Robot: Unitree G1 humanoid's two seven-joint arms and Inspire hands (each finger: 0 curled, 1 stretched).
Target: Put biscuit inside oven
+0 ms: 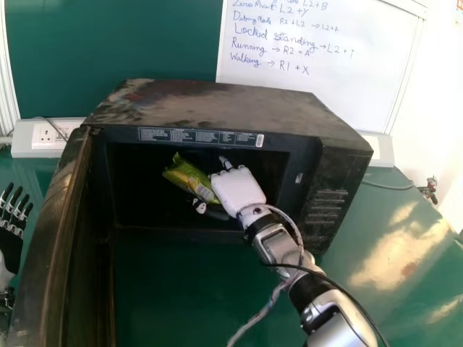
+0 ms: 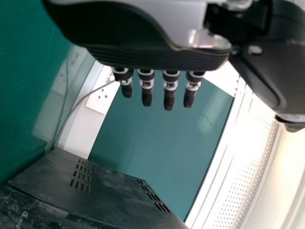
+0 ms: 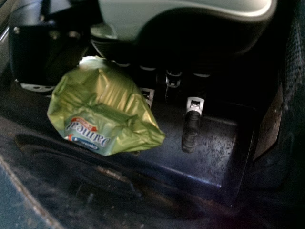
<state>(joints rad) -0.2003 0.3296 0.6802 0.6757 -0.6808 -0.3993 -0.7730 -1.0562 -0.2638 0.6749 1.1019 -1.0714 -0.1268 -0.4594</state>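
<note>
The green biscuit packet point(image 1: 189, 177) is resting, just above mid-frame, beside the fingers of the partly closed right hand point(image 1: 237, 189) inside the oven point(image 1: 217, 105). At the left edge, the left hand point(image 1: 10, 246) is holding its fingers straight.

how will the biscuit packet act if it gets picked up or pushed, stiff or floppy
The packet will probably give at the surface, since its wrapper is creased and puckered. It looks unlikely to roll, being lumpy and irregular rather than round. The shiny film may be a bit slippery, and any biscuits inside could crack if squeezed hard.
</note>
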